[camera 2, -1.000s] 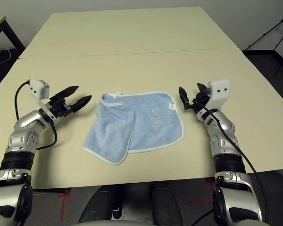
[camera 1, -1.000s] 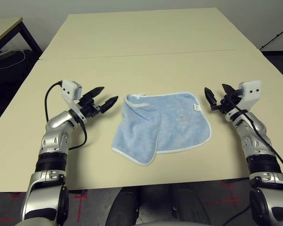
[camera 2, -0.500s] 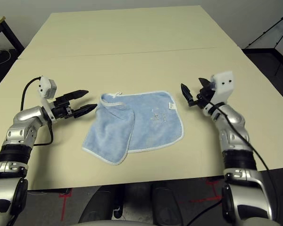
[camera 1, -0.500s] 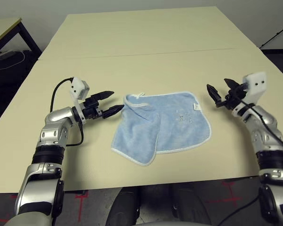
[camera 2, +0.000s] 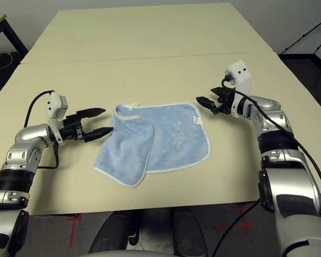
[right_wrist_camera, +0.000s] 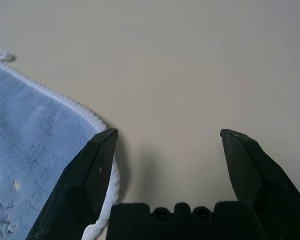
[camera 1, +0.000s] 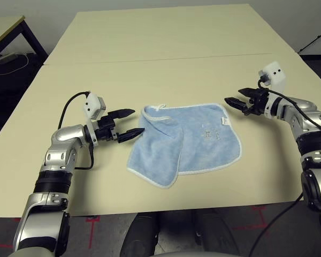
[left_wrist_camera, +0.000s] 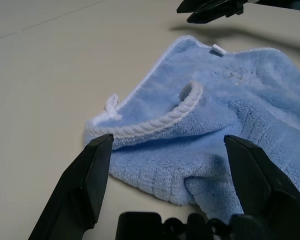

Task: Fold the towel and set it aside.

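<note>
Fingers spread wide on both sides, nothing between them. Left gripper (camera 1: 129, 122) level over the bench (camera 1: 160, 48), black tips aimed at the far-left folded edge of the towel (camera 1: 198, 142), lower tip just beside the cloth, possibly grazing it — hard to settle from the head views. Right gripper (camera 1: 236, 99) aimed inward at the far-right corner of the towel, close to that corner but apart from it, casting a shadow on the bench.

Largest first: pale beige bench, seam running across it beyond the cloth. Light-blue towel lying near the middle, between the two arms, partly folded: left portion doubled over onto the rest, bottom-left corner jutting toward the near edge of the bench. White stitched edging around the outline.

Left wrist view: towel (left_wrist_camera: 230, 125) bunched ahead of the left gripper's spread fingers (left_wrist_camera: 87, 185), thick white rim curling up in a hump, the other gripper's dark tips beyond the far corner. Right wrist view: towel corner (right_wrist_camera: 35, 140) lying beside one finger (right_wrist_camera: 85, 175), bare bench between the pair.

Smallest: white tag (camera 1: 223, 121) at the right edge, small loop (camera 1: 160, 106) at the far-left corner.
</note>
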You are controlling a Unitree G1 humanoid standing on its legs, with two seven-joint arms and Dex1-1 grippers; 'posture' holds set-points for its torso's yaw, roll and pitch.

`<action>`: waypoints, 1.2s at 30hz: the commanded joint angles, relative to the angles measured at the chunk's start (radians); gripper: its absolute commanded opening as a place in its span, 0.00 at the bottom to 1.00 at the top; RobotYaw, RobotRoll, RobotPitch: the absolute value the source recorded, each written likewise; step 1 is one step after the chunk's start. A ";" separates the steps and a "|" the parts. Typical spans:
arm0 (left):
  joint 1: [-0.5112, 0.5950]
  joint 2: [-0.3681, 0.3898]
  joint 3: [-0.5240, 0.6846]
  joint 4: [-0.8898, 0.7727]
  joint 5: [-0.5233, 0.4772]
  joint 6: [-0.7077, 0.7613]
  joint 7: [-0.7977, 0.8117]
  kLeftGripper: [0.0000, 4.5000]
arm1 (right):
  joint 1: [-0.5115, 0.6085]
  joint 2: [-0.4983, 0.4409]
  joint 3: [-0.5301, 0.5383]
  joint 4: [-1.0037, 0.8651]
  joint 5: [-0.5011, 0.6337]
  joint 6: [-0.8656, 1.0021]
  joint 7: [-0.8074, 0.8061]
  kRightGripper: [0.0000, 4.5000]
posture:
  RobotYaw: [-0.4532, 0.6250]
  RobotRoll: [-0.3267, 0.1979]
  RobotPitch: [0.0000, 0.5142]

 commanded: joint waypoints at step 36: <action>0.049 0.012 -0.011 -0.126 -0.025 0.105 0.010 1.00 | -0.131 0.066 0.054 0.209 -0.152 -0.175 0.131 0.01 | 0.52 0.62 0.32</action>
